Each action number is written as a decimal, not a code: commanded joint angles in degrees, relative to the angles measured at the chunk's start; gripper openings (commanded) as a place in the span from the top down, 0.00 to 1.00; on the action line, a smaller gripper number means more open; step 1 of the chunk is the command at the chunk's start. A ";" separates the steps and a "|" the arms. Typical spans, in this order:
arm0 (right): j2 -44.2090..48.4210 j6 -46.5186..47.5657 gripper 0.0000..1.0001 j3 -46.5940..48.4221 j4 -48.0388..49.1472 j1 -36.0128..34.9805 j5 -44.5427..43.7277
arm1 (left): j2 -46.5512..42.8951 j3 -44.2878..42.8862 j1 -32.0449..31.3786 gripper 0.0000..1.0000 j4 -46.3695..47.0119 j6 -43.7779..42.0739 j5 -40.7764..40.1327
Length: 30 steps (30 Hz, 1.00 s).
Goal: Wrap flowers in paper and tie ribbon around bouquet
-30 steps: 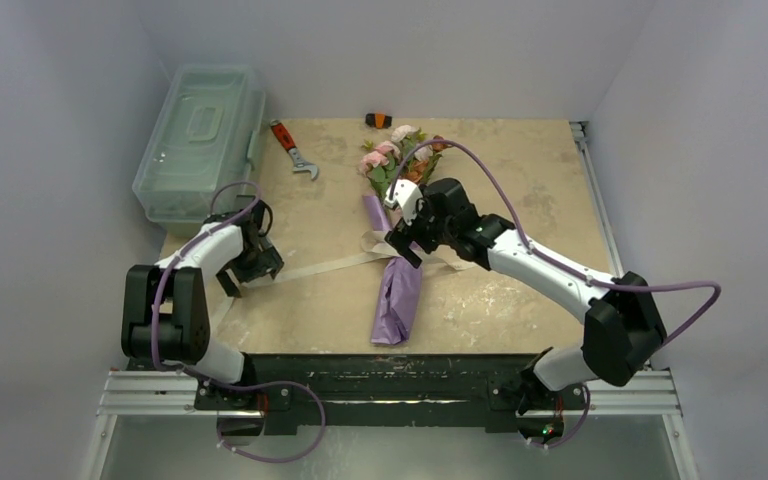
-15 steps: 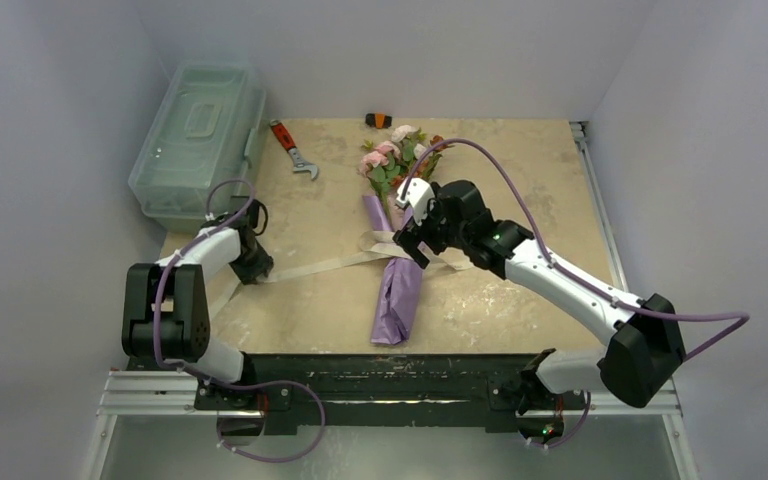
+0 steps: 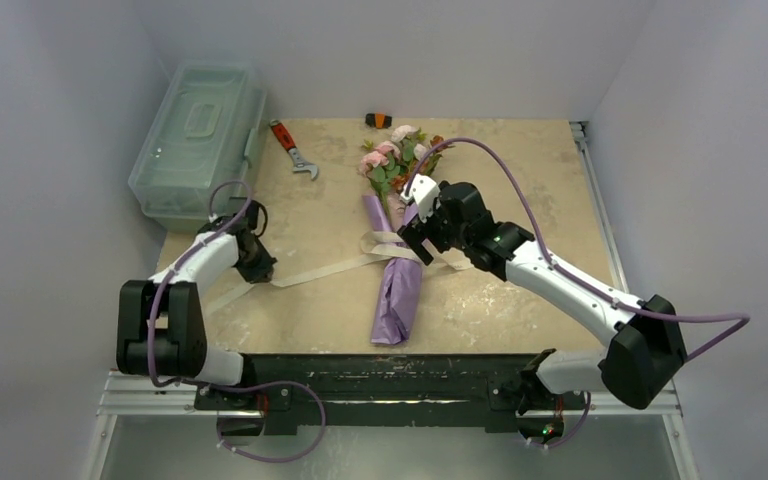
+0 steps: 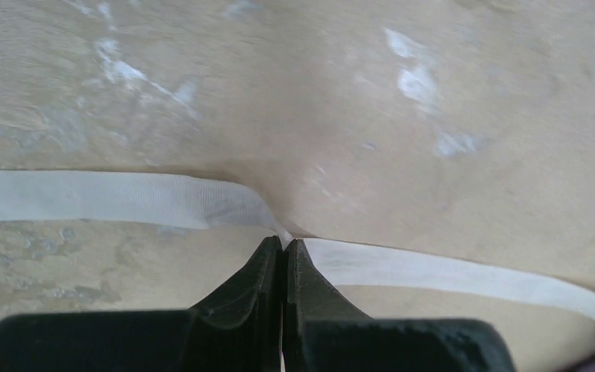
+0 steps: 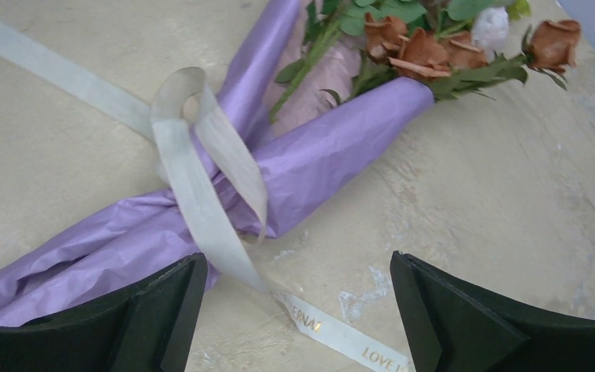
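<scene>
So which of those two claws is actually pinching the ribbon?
The left gripper, out on the tail of the ribbon: its jaws are shut on it. The right gripper hangs wide open above the bouquet, gripping nothing.

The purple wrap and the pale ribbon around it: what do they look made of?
The wrap looks like thin shiny paper: it creases and crumples sharply. The ribbon seems woven fabric, faintly ribbed, floppy, with gold lettering printed on one end.

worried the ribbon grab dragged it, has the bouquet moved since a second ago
No. The bouquet lies as before: its blooms sit just as close to the small orange-black object beyond them, and it points the same way.
</scene>
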<state>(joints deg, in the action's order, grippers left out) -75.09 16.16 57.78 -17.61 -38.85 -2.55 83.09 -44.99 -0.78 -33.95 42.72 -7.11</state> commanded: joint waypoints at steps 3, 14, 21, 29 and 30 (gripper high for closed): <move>-1.39 -5.18 0.03 1.21 2.25 0.74 -7.11 | -6.26 -15.35 -8.92 1.00 -6.98 0.65 2.93; 2.16 -1.03 0.09 -2.73 8.06 3.80 11.22 | 2.88 -49.74 -22.25 1.00 -12.55 -0.57 4.46; 5.57 -0.41 0.17 -6.06 9.89 6.77 18.01 | 15.65 -72.42 -26.25 1.00 -12.46 -0.26 11.23; 8.53 6.98 0.15 -12.11 12.85 7.95 25.72 | 28.93 -82.32 -30.83 1.00 -3.15 3.26 16.86; 8.55 8.21 0.14 -12.76 13.24 8.04 26.02 | 30.60 -83.29 -31.27 1.00 -1.46 3.48 17.66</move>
<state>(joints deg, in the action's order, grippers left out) -67.81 18.24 47.42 -7.77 -31.31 17.37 109.01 -124.31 -30.48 -42.63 43.90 5.50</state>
